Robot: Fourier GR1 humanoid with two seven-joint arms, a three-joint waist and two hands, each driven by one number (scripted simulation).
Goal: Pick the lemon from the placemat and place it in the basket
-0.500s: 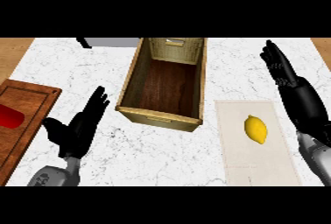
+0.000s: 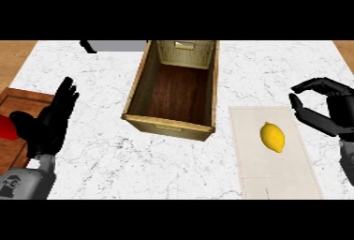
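A yellow lemon [image 2: 272, 137] lies on a pale rectangular placemat [image 2: 276, 173] at the right of the counter. Just left of the mat stands the basket [image 2: 142, 89], a long wooden box with a dark floor and nothing inside. My right hand [image 2: 325, 111] hovers at the right edge, a little up and right of the lemon, with fingers curled over and thumb spread; it holds nothing and is apart from the lemon. My left hand [image 2: 48, 123] rests open at the left, fingers up.
A brown wooden board [image 2: 17, 101] with a red object [image 2: 5, 127] lies at the left edge, partly behind my left hand. A grey object [image 2: 117, 46] sits at the counter's far edge. White marble counter surrounds the basket.
My right hand has come down and curled its fingers, now closer to the lemon. The left hand has moved clearly left.
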